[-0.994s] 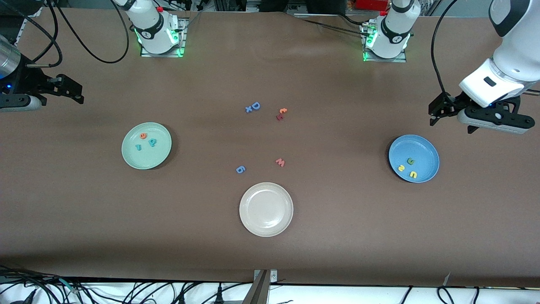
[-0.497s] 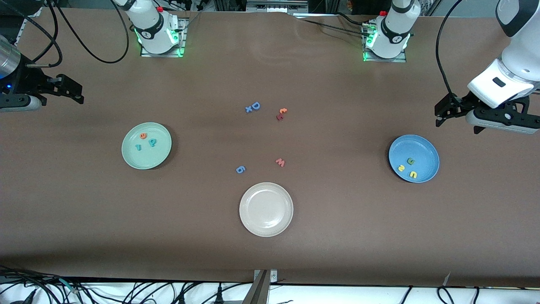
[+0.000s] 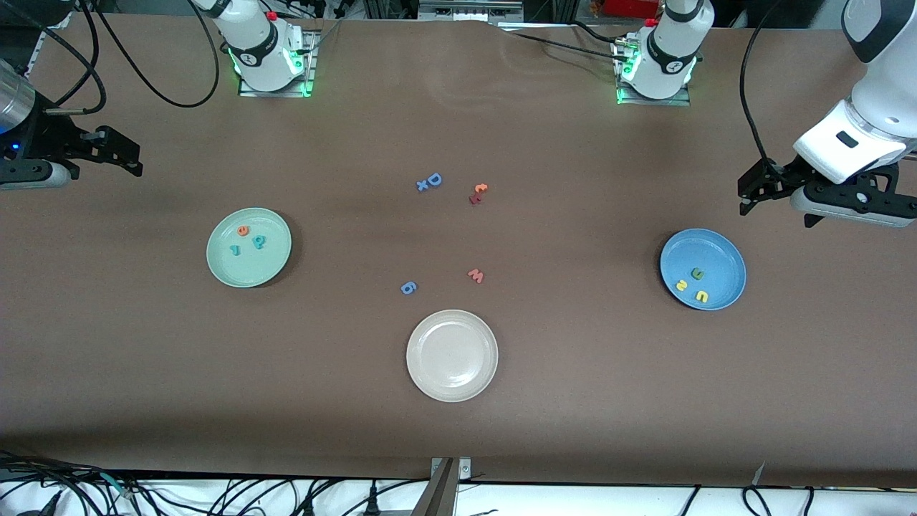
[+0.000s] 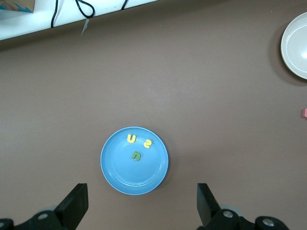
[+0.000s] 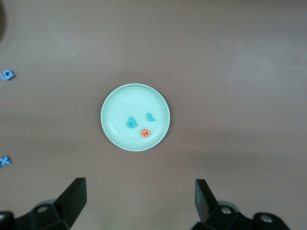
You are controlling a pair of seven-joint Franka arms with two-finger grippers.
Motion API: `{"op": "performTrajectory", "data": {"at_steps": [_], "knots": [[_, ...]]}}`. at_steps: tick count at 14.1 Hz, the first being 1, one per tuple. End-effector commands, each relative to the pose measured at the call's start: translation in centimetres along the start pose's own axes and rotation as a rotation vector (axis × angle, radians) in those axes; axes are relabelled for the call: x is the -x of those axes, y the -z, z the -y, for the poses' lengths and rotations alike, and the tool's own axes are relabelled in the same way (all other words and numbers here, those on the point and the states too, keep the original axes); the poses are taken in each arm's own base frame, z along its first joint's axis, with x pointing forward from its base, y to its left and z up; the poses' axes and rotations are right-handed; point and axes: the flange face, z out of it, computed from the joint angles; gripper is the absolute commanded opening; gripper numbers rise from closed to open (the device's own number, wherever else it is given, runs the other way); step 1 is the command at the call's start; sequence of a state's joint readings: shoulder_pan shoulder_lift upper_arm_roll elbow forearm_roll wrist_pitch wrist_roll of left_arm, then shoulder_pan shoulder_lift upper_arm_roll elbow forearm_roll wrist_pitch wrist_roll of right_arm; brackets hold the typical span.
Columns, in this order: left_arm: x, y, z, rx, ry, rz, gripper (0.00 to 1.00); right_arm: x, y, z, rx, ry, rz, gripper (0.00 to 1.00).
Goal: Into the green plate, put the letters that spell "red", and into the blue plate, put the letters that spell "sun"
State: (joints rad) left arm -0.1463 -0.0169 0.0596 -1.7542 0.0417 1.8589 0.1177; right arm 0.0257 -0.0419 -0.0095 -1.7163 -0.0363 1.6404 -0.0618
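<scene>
The left gripper (image 3: 749,192) hangs clear of the blue plate (image 3: 723,251); both grippers' fingers gape empty. That plate holds s, u, n (image 3: 697,273); the green plate (image 3: 276,233) holds r, e, d (image 3: 258,242). The cream plate (image 3: 452,390) and stray letters (image 3: 476,275) lie mid-worktop.

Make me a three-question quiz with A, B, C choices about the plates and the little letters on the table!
1. Where is the orange "e"?
A. in the green plate
B. in the white plate
C. on the bare table

2. How many letters lie in the blue plate?
A. one
B. three
C. five

3. What is in the cream-white plate?
A. a blue "D"
B. a red "w"
C. nothing

Answers:
1 A: it sits there beside the teal "r" and teal "d".
2 B: a yellow "s", a yellow "u" and a green "n".
3 C: its inside shows bare.
</scene>
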Motion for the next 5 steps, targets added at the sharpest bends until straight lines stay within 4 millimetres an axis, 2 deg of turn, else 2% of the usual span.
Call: {"op": "performTrajectory", "data": {"at_steps": [1,5], "knots": [[-0.52,0.59,0.10,-0.020,0.005,-0.004,1.00,0.06,0.44,-0.20,-0.003,0.012,0.000,1.00],[-0.88,1.33,0.52,-0.024,0.012,-0.021,1.00,0.06,0.44,-0.20,-0.003,0.012,0.000,1.00]]}}
